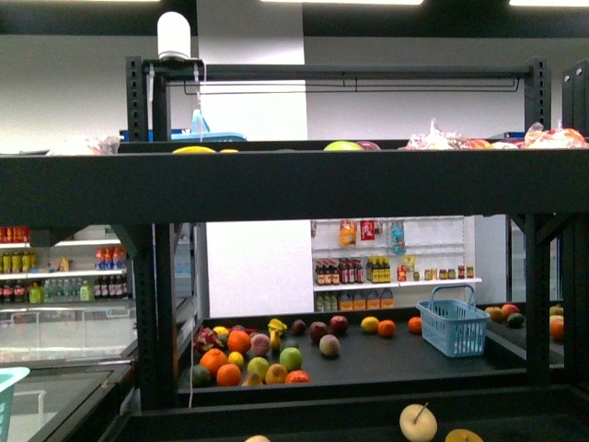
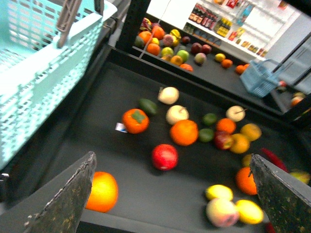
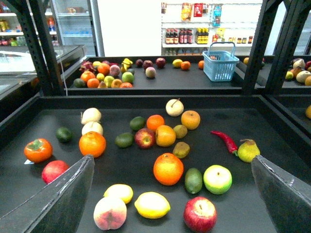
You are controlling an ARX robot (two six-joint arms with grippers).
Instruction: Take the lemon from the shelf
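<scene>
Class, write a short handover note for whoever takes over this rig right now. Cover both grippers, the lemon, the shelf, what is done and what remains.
Left gripper: open, empty, above the fruit deck.
Right gripper: open, empty, over the same deck.
Lemon: lying untouched on the shelf deck, close to the right gripper, between a peach and a red apple.
Done: nothing grasped yet.
Left: probably lower the right gripper around the lemon, close on it and lift it out.
</scene>
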